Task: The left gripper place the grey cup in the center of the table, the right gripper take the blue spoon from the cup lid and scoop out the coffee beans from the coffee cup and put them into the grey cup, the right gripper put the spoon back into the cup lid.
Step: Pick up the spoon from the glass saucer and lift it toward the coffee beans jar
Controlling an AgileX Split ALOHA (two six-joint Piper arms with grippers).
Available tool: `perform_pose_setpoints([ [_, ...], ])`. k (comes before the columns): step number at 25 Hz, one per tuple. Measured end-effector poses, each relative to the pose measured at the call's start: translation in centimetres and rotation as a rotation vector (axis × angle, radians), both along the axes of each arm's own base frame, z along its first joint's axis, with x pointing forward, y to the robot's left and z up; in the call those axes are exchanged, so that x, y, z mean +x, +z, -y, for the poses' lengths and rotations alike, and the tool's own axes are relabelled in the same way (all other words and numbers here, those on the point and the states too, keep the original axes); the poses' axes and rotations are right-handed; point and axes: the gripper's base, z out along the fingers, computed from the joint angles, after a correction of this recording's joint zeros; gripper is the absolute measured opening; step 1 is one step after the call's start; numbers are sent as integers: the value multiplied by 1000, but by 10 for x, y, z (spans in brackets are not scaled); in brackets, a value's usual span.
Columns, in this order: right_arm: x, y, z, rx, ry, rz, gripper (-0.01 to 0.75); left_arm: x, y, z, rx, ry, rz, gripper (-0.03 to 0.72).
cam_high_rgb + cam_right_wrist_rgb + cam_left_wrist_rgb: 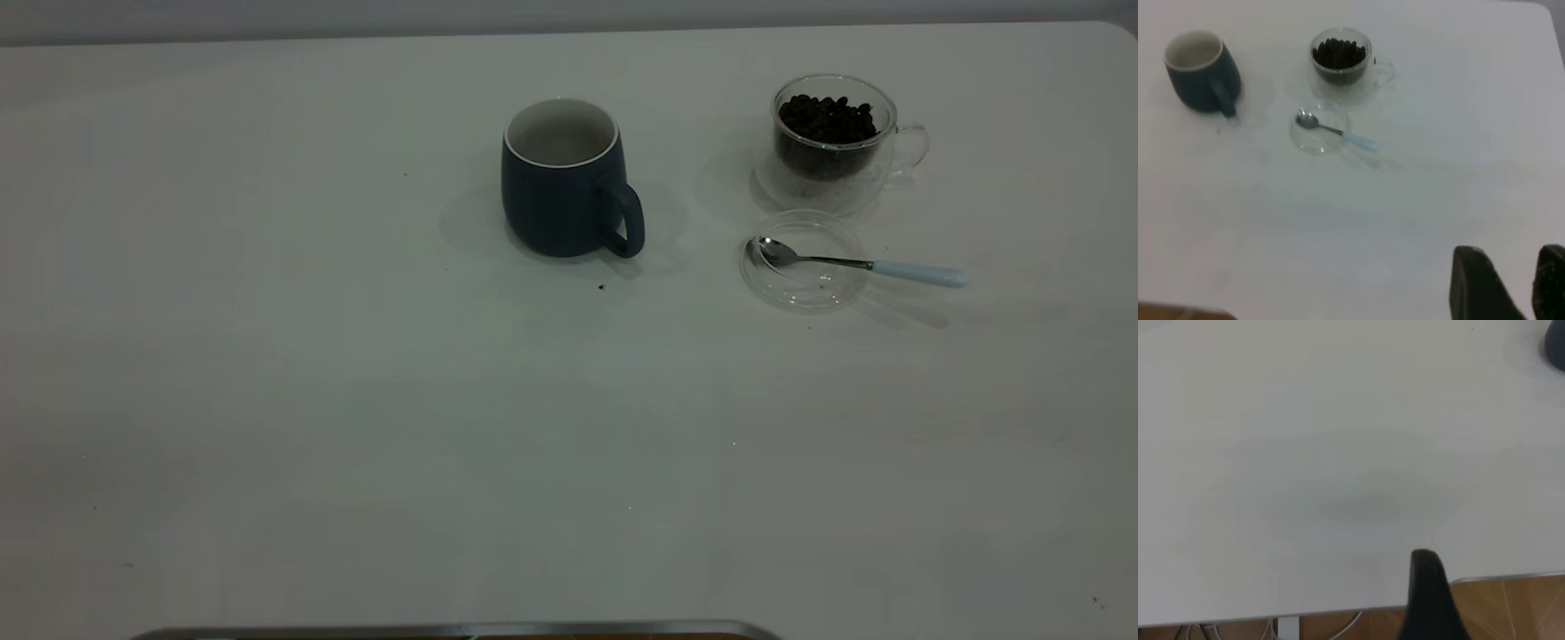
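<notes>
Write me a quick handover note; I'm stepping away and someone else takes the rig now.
Left pincer: off the table's near edge, holding nothing seen.
Right pincer: open, empty, far from the items.
Grey cup: upright mid-table, looks empty.
Coffee cup: full of coffee beans.
Blue spoon: bowl in cup lid, handle over the rim.
Done: cup placed, it appears. Left: scooping, spoon return.
</notes>
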Motion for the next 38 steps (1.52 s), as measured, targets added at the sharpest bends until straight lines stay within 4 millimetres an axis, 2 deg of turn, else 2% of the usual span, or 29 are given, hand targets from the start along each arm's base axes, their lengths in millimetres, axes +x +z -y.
perform_pose_setpoints([
  [3, 3, 6, -2, 96, -31, 57, 333, 0, 0, 0, 0, 0, 0, 567],
  [6, 14, 17, -3, 148, -42, 154, 504, 0, 0, 0, 0, 0, 0, 567],
  [9, 35, 27, -7, 215, -43, 164, 689, 0, 0, 0, 0, 0, 0, 567],
  [11, 56, 30, -11, 287, -38, 117, 733, 0, 0, 0, 0, 0, 0, 567],
  [16, 110, 33, -25, 427, 1, 6, 731, 0, 0, 0, 0, 0, 0, 567],
  [21, 164, 17, -36, 515, 14, -144, 681, 0, 0, 0, 0, 0, 0, 567],
  [26, 211, -21, -39, 554, -38, -265, 616, 0, 0, 0, 0, 0, 0, 567],
  [29, 234, -51, -41, 592, -90, -356, 609, 0, 0, 0, 0, 0, 0, 567],
  [33, 256, -88, -43, 628, -143, -441, 605, 0, 0, 0, 0, 0, 0, 567],
  [38, 271, -131, -40, 696, -185, -546, 605, 0, 0, 0, 0, 0, 0, 567],
])
